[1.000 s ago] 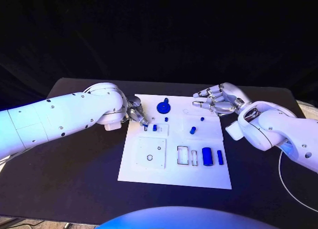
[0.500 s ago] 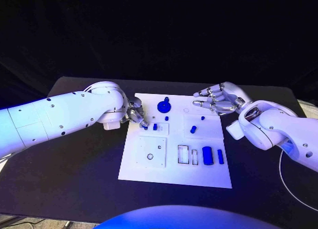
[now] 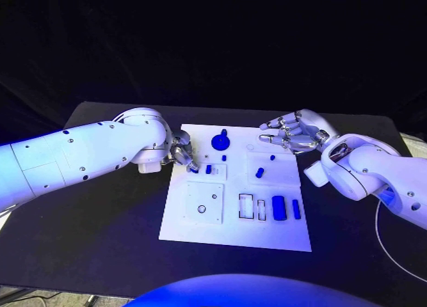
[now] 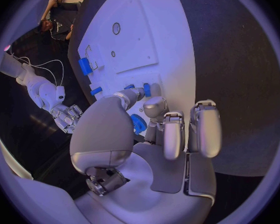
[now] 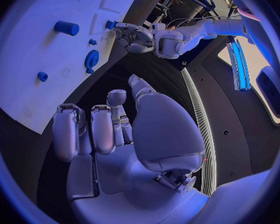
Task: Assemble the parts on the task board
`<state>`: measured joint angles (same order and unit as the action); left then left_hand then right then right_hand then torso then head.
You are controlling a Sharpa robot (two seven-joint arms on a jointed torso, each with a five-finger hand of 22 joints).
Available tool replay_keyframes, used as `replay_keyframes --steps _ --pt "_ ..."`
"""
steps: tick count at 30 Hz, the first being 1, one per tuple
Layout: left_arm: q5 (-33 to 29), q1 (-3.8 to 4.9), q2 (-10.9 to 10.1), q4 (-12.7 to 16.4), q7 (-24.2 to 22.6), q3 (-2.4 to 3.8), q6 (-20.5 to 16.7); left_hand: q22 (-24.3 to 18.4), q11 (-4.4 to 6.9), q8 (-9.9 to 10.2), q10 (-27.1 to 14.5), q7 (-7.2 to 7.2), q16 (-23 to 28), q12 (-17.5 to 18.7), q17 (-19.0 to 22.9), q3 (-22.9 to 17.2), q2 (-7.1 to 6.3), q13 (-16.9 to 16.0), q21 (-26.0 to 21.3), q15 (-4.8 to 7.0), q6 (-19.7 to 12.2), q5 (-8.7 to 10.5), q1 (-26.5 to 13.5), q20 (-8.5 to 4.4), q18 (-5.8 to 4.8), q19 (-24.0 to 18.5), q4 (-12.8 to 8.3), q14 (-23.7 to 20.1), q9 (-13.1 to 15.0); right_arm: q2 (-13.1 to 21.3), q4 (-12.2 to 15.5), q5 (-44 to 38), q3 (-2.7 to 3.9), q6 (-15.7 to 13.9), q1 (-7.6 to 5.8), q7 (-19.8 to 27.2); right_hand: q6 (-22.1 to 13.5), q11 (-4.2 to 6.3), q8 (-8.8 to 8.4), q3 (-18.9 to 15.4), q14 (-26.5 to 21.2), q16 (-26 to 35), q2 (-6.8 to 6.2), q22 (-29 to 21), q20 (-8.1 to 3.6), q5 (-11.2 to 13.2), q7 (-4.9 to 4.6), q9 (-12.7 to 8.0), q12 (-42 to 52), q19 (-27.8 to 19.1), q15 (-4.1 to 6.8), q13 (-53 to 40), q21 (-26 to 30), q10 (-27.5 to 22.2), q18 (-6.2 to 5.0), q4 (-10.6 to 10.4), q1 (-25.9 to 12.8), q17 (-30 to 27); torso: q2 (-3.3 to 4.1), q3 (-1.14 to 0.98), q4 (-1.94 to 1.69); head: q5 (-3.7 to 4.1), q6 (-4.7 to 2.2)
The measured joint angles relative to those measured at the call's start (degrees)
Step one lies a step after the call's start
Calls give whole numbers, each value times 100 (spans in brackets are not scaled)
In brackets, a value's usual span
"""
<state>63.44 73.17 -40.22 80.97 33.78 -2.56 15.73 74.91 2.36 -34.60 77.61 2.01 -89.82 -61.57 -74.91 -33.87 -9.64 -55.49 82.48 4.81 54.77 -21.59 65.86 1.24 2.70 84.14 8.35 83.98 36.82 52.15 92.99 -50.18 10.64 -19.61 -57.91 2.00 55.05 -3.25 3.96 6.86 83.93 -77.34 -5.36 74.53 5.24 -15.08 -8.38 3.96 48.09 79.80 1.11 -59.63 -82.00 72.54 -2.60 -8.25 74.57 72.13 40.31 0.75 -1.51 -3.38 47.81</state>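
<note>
While my left hand (image 3: pixel 183 153) sits at the left edge of the task board (image 3: pixel 233 235), it's got a small blue part (image 4: pixel 138 123) tucked between the thumb and fingers. You can see it best from the left wrist cam. I can't tell which way that piece is pointing, it's mostly buried in the fingers.

My right hand (image 3: pixel 292 132) is hovering over the far right corner of the board with fingers loosely curled and apart, holding nothing.

On the board itself: a big blue cylinder (image 3: pixel 279 207) lies near the right side with its long axis running away from me, and a slimmer blue bar (image 3: pixel 296 209) lies just beside it, parallel, same direction. Next to those are two rectangular slots (image 3: pixel 246 206), also long in that direction. A short blue peg (image 3: pixel 258 172) sits in the middle-right, tilted a bit off that line. A round blue knob piece (image 3: pixel 221 140) is at the far end, with a tiny blue peg (image 3: pixel 223 158) just in front of it. Another small blue peg (image 3: pixel 209 170) is right by my left fingertips.
</note>
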Motion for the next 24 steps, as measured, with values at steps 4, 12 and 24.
replay_keyframes --steps 4,12,24 --pt "6 1 20 -9 27 2 1 0 -20 -13 19 1 0 0 0 -1 22 -4 0 0 0 -43 -22 0 0 0 -1 0 3 0 0 0 0 4 0 2 0 0 0 -14 0 0 24 0 0 0 0 0 0 0 0 0 0 0 0 -14 -24 0 1 0 0 -5 1" --pt "26 -3 110 -64 110 14 1 0 16 -43 134 0 0 -135 0 2 124 -169 0 3 46 -93 -164 0 0 0 -34 3 1 0 0 1 0 11 0 4 0 0 0 -14 0 0 24 0 0 0 0 0 0 0 0 0 0 0 0 -14 -24 0 3 1 7 -3 9" --pt "31 -10 175 -117 185 15 -3 0 61 -44 205 -60 0 -231 -3 -180 202 -296 28 42 167 -97 -568 -21 0 -21 -358 0 -87 0 0 1 0 17 2 6 0 0 0 -14 0 0 24 0 0 0 0 0 0 0 0 0 0 0 0 -13 -24 0 -1 -3 4 11 32"
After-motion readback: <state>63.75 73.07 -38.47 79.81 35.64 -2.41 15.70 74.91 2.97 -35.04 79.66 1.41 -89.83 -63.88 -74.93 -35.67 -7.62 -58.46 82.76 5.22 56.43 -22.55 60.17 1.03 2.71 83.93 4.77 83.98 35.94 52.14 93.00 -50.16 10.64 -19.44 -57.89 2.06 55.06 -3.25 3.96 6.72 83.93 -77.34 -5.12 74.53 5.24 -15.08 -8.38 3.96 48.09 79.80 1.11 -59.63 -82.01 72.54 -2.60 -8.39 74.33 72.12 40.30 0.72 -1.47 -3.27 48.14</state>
